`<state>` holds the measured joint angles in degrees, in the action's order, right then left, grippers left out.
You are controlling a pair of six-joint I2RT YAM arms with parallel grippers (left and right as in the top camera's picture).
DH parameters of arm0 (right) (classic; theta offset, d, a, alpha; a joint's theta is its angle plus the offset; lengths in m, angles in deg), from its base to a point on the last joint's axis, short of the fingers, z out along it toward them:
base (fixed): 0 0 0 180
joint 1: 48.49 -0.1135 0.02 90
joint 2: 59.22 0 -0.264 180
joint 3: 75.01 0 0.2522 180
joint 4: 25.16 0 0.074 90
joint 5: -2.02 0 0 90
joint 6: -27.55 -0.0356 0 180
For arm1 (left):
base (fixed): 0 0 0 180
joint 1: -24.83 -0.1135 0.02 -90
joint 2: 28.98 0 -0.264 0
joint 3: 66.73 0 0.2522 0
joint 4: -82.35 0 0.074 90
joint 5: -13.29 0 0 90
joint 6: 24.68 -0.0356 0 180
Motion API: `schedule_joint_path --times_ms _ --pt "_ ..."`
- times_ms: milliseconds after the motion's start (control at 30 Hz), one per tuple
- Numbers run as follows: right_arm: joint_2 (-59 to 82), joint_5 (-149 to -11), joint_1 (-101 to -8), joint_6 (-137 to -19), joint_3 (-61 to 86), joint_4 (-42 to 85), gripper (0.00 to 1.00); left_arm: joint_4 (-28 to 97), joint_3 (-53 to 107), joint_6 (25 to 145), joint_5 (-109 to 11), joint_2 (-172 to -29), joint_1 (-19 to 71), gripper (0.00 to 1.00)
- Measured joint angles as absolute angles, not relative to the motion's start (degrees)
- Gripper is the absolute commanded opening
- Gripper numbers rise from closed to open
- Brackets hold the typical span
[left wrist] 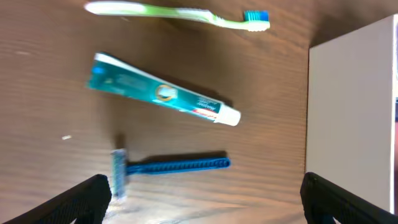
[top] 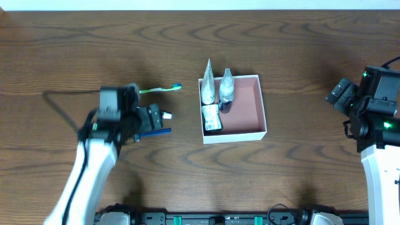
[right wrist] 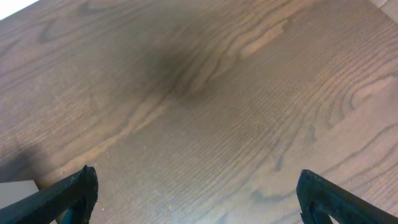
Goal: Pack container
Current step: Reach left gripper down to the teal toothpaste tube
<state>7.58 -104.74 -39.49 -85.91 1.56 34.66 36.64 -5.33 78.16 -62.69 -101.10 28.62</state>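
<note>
The container, a shallow white box with a pink inside, sits mid-table and holds two silvery pouches and a dark packet; its white wall shows in the left wrist view. A green toothbrush, a teal toothpaste tube and a blue razor lie on the wood left of it. My left gripper is open and empty just above the razor; overhead it covers the toothpaste. My right gripper is open and empty over bare wood at the far right.
The toothbrush lies just beyond the left gripper, the razor just under it. A pale corner shows at the lower left of the right wrist view. Dark wood table all around.
</note>
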Motion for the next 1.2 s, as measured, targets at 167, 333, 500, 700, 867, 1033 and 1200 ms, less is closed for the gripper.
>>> schedule_joint_path --times_ms 167,333,500,700,867,1033,1200 --pt "7.58 -104.74 -39.49 -85.91 1.56 34.66 0.99 37.49 -1.96 77.86 -57.77 -112.58 28.62 0.98" --pt "7.58 -104.74 -39.49 -85.91 1.56 34.66 0.99 40.34 -1.96 77.46 -55.45 -120.03 28.62 0.98" --pt "7.58 -104.74 -39.49 -85.91 1.56 34.64 0.99 44.18 -1.96 77.81 -53.46 -123.2 28.62 1.0" --pt "7.58 -104.74 -39.49 -85.91 1.56 34.64 0.99 45.86 -1.96 86.56 -57.73 -123.22 28.62 0.89" --pt "7.58 -104.74 -39.49 -85.91 1.56 34.64 0.99 45.49 -1.96 97.13 -65.07 -123.22 28.71 0.89" --pt "7.58 -104.74 -39.49 -85.91 1.56 34.64 0.99 45.49 -1.96 104.59 -71.1 -123.22 29.83 0.89" --pt "7.58 -104.74 -39.49 -85.91 1.56 34.64 0.99 45.49 -1.96 109.51 -75.91 -123.22 31.99 0.89"
